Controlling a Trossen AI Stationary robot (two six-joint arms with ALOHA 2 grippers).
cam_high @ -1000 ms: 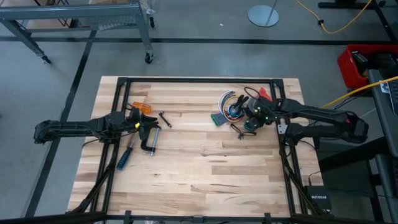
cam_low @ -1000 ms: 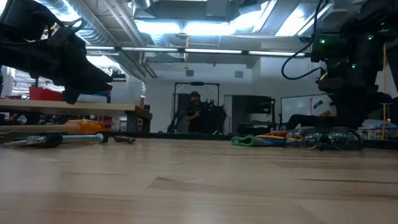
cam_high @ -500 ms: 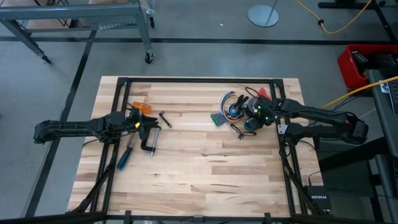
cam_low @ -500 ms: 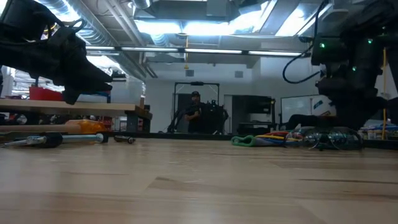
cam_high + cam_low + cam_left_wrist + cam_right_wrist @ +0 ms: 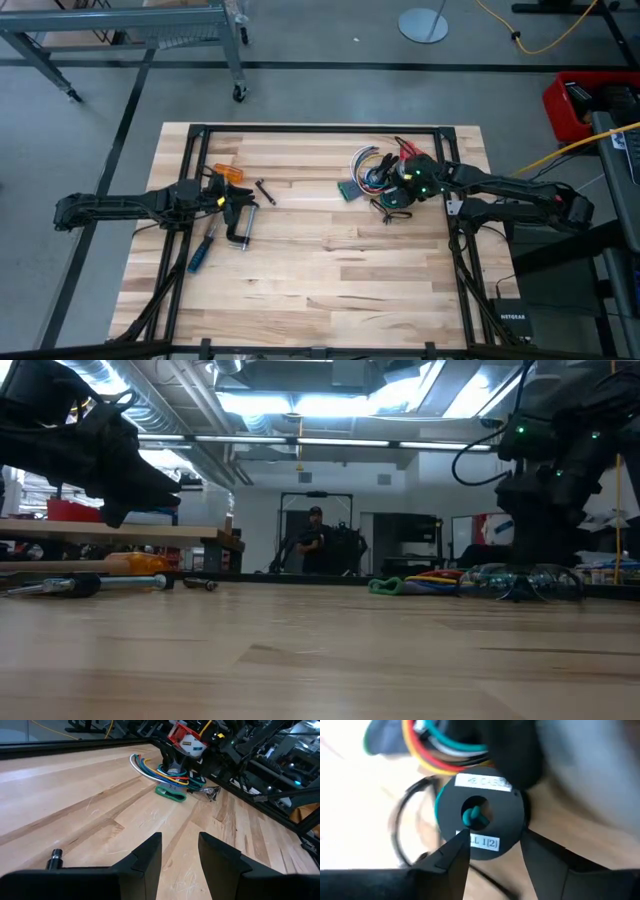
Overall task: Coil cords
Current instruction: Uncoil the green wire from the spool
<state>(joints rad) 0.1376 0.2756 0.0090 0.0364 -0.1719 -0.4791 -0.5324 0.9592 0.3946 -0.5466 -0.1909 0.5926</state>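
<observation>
Your right pincer (image 5: 399,192) stands over the far right part of the tabletop (image 5: 320,270), directly above the cluster of cords. In the right wrist view its two fingers (image 5: 451,859) are partly open with nothing between them, straddling a black round spool (image 5: 479,817) with a white label; a knot of teal cord (image 5: 474,816) shows through the spool's centre hole. The thin black cord (image 5: 405,827) lies looped on the wood just beside the spool, apart from the fingers. A bundle of coloured wires (image 5: 365,160) rests touching the spool on its far side, with a green tie (image 5: 170,794) at its near edge. Whether the fingertips touch the wood is hard to judge from the low view.

Your left pincer (image 5: 179,851) waits over the left side of the tabletop, partly open and empty, near a clamp (image 5: 240,215) and a blue-handled screwdriver (image 5: 200,255).
</observation>
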